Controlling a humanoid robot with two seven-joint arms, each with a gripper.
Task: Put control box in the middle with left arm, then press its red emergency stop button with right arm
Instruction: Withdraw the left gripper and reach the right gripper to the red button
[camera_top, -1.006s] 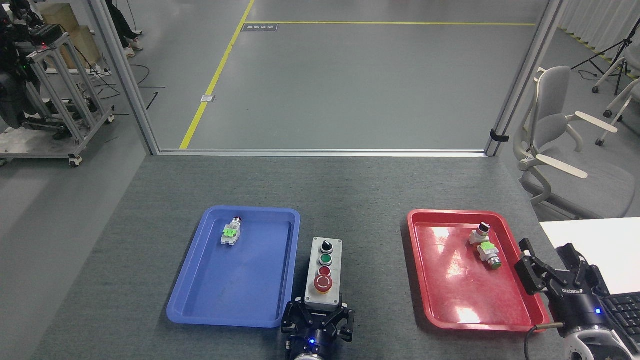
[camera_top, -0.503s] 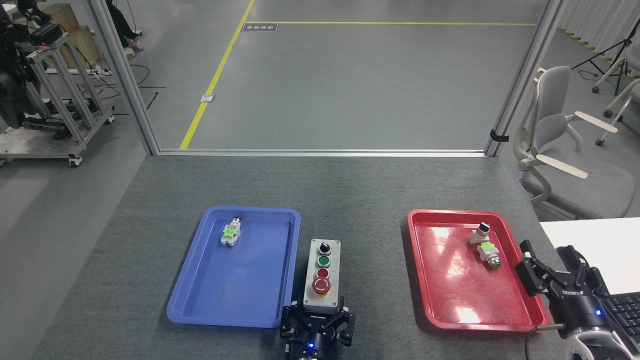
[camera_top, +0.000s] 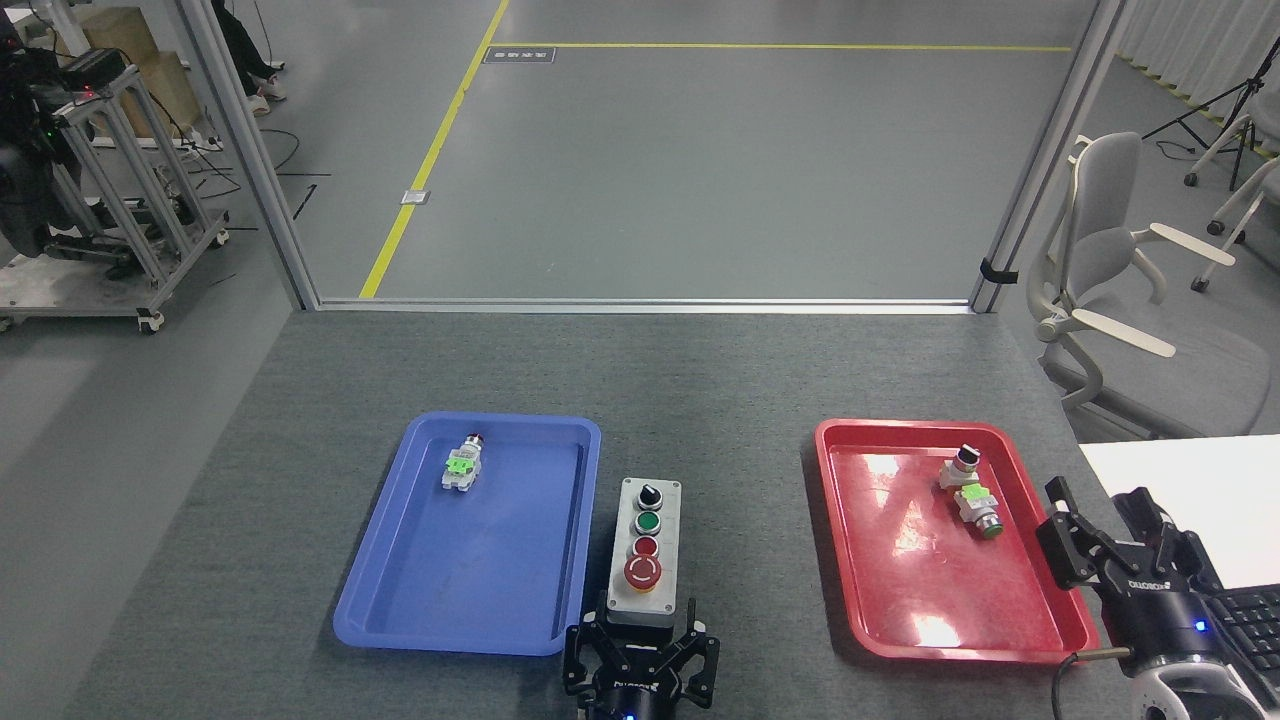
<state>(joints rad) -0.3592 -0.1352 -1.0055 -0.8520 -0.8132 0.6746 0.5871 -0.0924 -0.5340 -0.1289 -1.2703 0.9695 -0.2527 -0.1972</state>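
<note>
From the head view, the control box (camera_top: 645, 553) stands on the grey desk (camera_top: 720, 400) between the blue tray (camera_top: 400, 600) and red tray (camera_top: 840, 600), just beside the blue one. The left pincer (camera_top: 641, 655), claws spread, brackets its near end. The right pincer (camera_top: 1120, 545) hovers open over the red tray's right edge. Rigid and likely slick-sided, the box looks best gripped across its narrow width.

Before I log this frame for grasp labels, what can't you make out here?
- Head view: whether the left gripper touches the control box; the box's near end hides the contact.
- The left gripper's wrist: cut off by the bottom edge.
- Loose switch parts in the red tray: markings too small to read.
</note>
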